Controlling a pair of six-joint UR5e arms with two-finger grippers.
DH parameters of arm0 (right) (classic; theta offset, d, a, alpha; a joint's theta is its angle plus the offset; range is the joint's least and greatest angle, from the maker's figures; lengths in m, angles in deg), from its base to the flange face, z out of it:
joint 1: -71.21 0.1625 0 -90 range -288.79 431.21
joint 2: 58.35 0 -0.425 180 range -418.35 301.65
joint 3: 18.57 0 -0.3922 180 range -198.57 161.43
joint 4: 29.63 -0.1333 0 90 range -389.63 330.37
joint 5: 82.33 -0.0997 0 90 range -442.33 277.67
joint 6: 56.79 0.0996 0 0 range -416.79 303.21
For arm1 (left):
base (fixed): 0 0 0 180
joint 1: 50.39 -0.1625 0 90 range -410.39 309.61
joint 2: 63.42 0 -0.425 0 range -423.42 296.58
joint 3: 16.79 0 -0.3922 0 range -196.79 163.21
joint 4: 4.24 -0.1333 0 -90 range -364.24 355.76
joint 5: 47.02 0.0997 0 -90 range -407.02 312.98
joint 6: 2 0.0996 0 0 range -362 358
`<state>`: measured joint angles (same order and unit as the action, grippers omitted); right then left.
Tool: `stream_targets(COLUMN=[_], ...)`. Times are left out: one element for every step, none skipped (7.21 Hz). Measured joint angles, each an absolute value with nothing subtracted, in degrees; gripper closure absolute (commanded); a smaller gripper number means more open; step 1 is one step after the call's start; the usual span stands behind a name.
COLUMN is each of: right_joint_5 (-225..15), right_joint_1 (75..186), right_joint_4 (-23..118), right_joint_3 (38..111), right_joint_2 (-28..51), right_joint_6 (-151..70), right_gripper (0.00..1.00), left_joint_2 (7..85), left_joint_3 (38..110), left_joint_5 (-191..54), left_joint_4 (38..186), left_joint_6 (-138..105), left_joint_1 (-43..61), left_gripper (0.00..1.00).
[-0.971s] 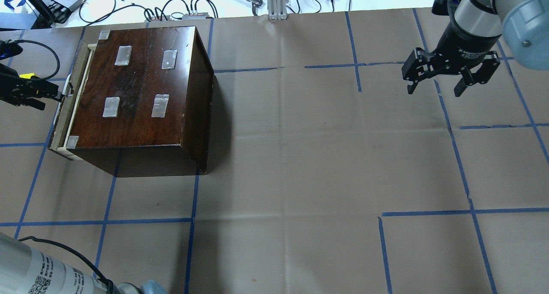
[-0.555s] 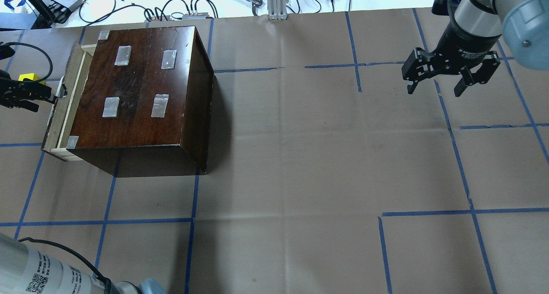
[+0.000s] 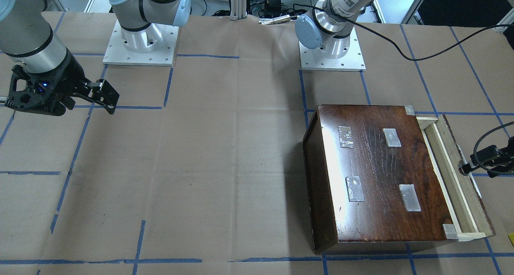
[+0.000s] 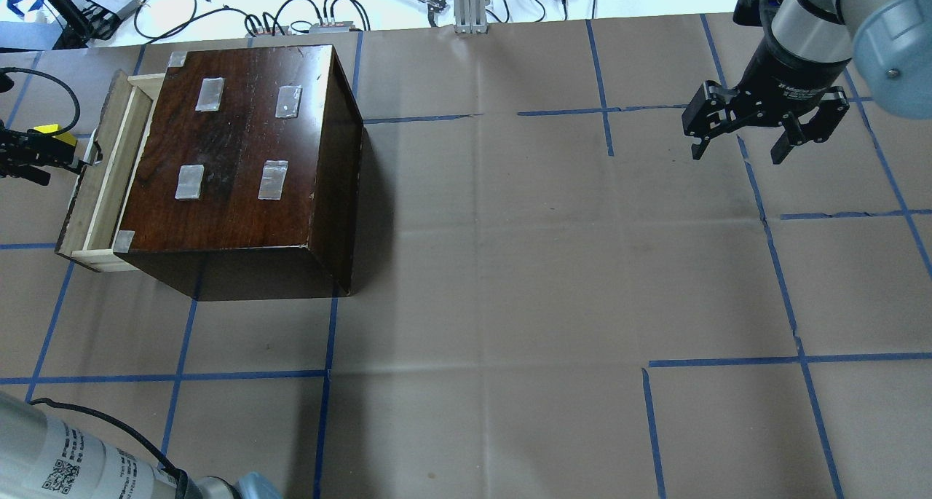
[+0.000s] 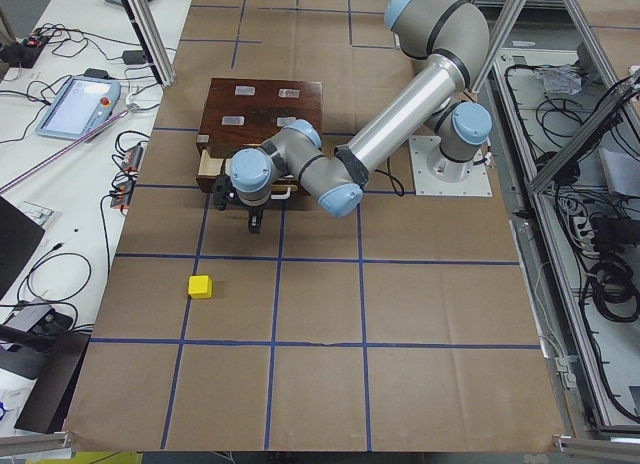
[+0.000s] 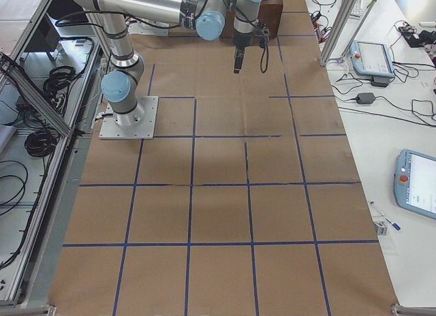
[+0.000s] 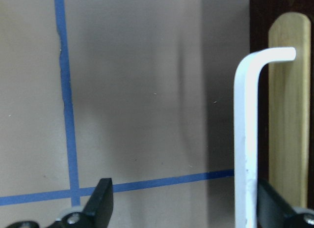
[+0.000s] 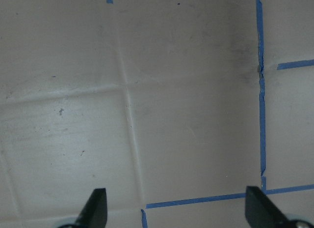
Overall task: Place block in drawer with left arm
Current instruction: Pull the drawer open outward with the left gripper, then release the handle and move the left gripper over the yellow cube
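1 block [image 5: 200,286] sits on the counter [image 4: 510,266], out past the drawer front toward the counter's left end and apart from the drawer [image 4: 102,171]. That 1 drawer stands partly out of 1 cabinet [image 4: 240,149], which sits near the counter's far edge and carries 6 tape patches [image 4: 209,93] on its top. Of the 2 arms, the left arm [image 5: 400,119] reaches down to the drawer front. The left jaws stand wide, with 1 white bent handle [image 7: 245,139] just inside 1 finger [image 7: 274,204]. The right arm [image 4: 808,40] holds the right jaws wide above the counter, well apart from the cabinet.
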<state>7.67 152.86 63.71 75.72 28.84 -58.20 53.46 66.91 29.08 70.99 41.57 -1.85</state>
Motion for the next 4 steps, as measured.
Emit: stream_targets(right_joint_5=[7.67,7.67,7.67,7.67], right_joint_1=[152.86,152.86,152.86,152.86], right_joint_4=[63.71,63.71,63.71,63.71], right_joint_3=[75.71,75.70,75.71,75.72], right_joint_2=[28.84,28.84,28.84,28.84], right_joint_6=[-58.20,-58.20,-58.20,-58.20], right_gripper=[0.00,0.00,0.00,0.00], left_joint_2=[53.51,53.57,53.68,53.88], left_joint_3=[66.83,66.78,66.70,66.57], left_joint_5=[29.24,29.33,29.70,30.42], left_joint_4=[70.99,70.98,70.94,70.74], left_joint_6=[41.59,41.59,41.72,42.20], left_joint_1=[-2.35,-2.67,-2.83,-2.91], left_gripper=[0.01,0.01,0.01,0.01])
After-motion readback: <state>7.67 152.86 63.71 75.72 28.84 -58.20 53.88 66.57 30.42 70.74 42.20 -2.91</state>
